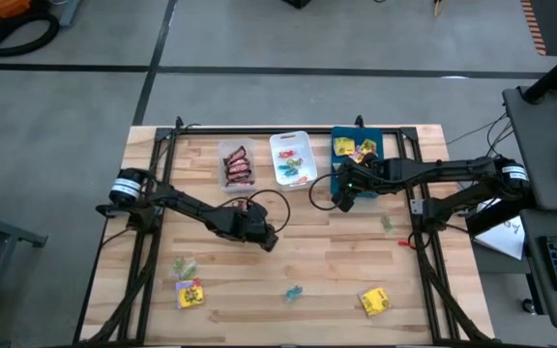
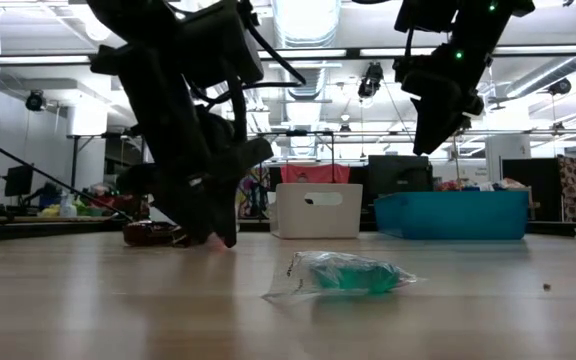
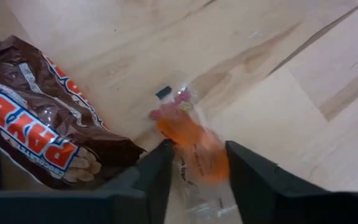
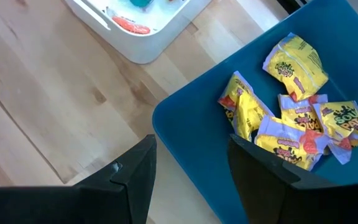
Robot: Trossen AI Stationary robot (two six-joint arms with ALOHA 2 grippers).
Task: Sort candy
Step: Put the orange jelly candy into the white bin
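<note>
pale matt wood table (image 1: 337, 261); glossy crinkled plastic candy wrappers (image 4: 294, 121); smooth blue plastic tray (image 4: 204, 134).

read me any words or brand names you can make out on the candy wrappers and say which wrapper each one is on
"PAYDAY", partly cut off, upside down: on the brown bar wrapper beside the left gripper.
"SOUR PATCH", only partly legible: on the yellow packets in the blue tray.
Orange candy in clear wrap: its print is too blurred to read.
Table candies in the high view: too small to read.
</note>
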